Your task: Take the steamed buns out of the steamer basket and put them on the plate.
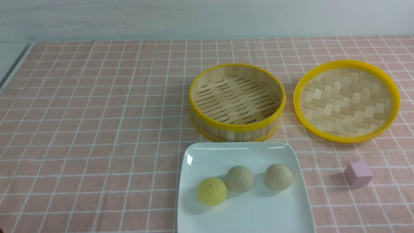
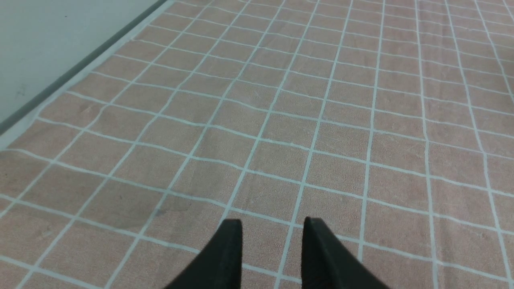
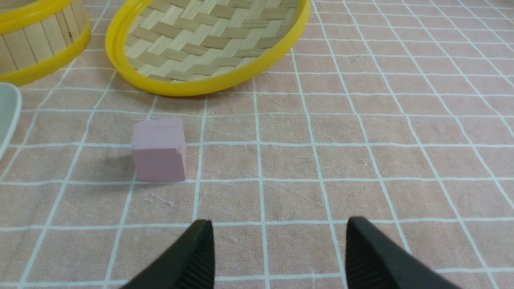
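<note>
Three steamed buns lie on the white square plate (image 1: 245, 213): a yellow bun (image 1: 212, 191), a beige bun (image 1: 239, 178) and a second beige bun (image 1: 278, 177). Behind the plate stands the steamer basket (image 1: 237, 127) with nothing on its slatted floor. Neither arm shows in the front view. My left gripper (image 2: 273, 222) is open over bare checked cloth, nothing between its fingers. My right gripper (image 3: 279, 224) is partly open above the cloth, with the steamer basket's wall (image 3: 36, 40) and the plate's rim (image 3: 10, 112) at the edge of its view.
A shallow yellow-rimmed woven tray (image 1: 346, 101) lies right of the basket, also seen as the woven tray (image 3: 209, 44). A pink cube (image 1: 358, 173) sits right of the plate, the same pink cube (image 3: 160, 149) ahead of my right gripper. The table's left edge (image 2: 60, 84) runs past the left gripper.
</note>
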